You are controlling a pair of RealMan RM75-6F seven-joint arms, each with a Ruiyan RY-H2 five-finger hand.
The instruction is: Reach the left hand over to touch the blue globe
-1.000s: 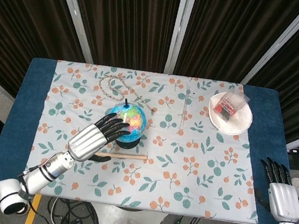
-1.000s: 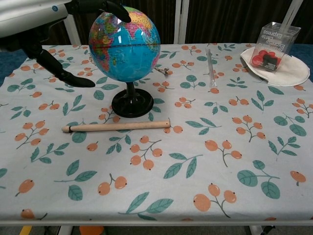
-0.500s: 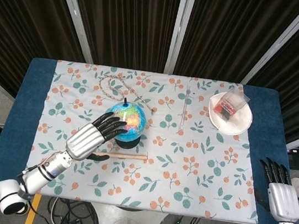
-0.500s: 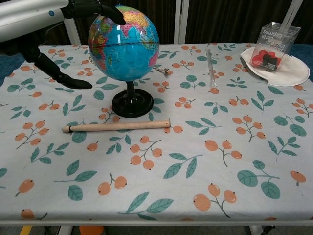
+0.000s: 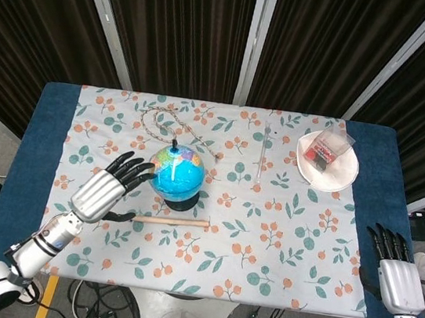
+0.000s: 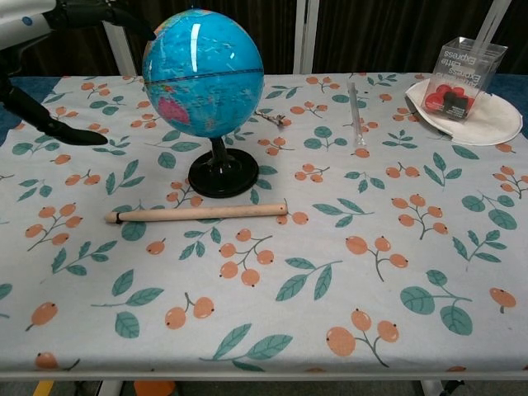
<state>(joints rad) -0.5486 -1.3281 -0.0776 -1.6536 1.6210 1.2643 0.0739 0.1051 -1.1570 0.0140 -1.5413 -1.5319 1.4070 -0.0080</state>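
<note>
Our left hand (image 5: 106,186) hovers just left of the blue globe on its black stand (image 5: 176,171), fingers spread and holding nothing. From the head view the fingertips (image 5: 146,169) reach toward the sphere's left side, with a thin gap showing, so we cannot call it contact. The chest view shows dark fingers at the top left corner beside the globe (image 6: 203,73), again near but not plainly touching.

The globe stands left of centre on the leaf-and-berry patterned tablecloth (image 5: 283,216), just behind a pale wooden dowel (image 5: 172,221).

Our right hand (image 5: 394,264) rests off the table's right edge, fingers extended and empty.

We judge the reach nearly made (the last closing of the gap remains, or contact has just been broken).
</note>
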